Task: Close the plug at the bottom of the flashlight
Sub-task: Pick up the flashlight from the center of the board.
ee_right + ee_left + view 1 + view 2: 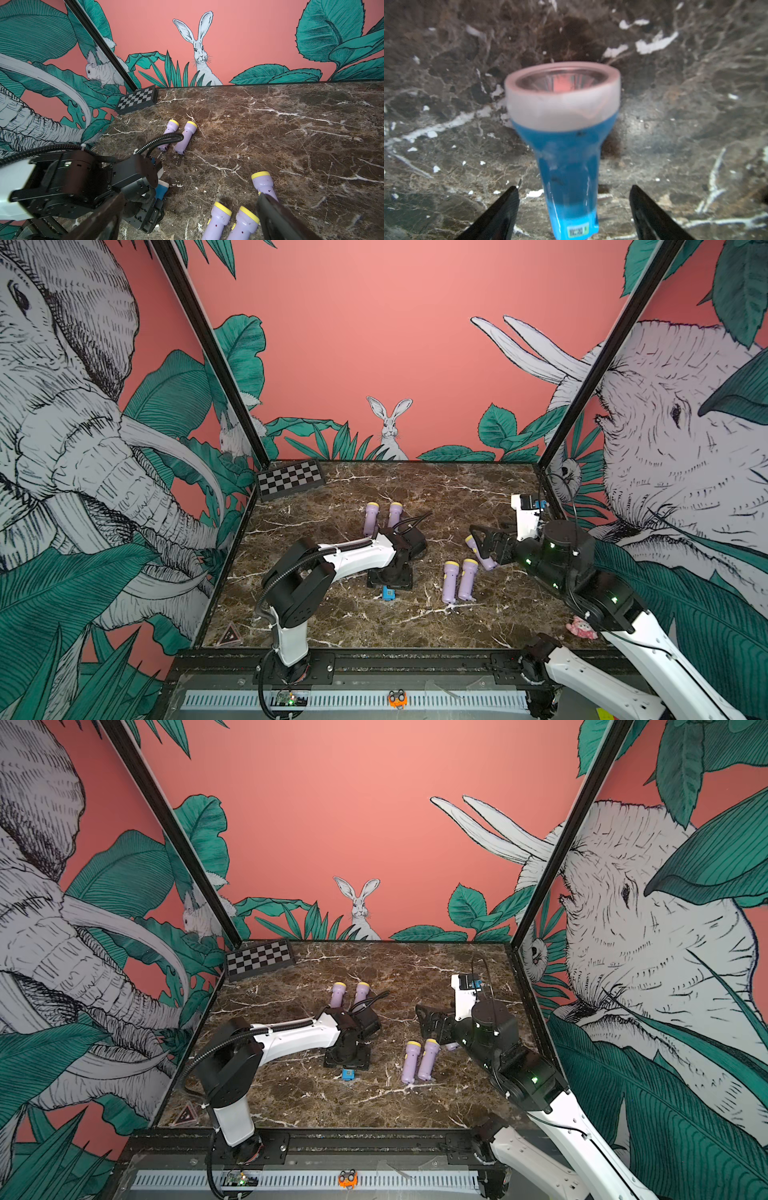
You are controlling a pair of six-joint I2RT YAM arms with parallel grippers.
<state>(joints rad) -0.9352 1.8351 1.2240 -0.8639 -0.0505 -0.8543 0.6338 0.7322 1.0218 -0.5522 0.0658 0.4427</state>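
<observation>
Folding low over table point(415, 497) centre, left arm point(357, 558) aims left gripper point(574, 187) down; jaws apart astride blue flashlight point(566, 145), gaps seen only by wrist, top views hide them. Mid-right, right gripper point(190, 195) spread wide, empty.

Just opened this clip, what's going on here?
The left pincer is down over a blue flashlight on the marble table. It is open, with one finger on each side of the handle and gaps showing, so nothing is gripped yet. The right pincer hangs open above the table, holding nothing, well above the five purple flashlights. Whether the blue one's bottom plug is closed cannot be told from these views.
</observation>
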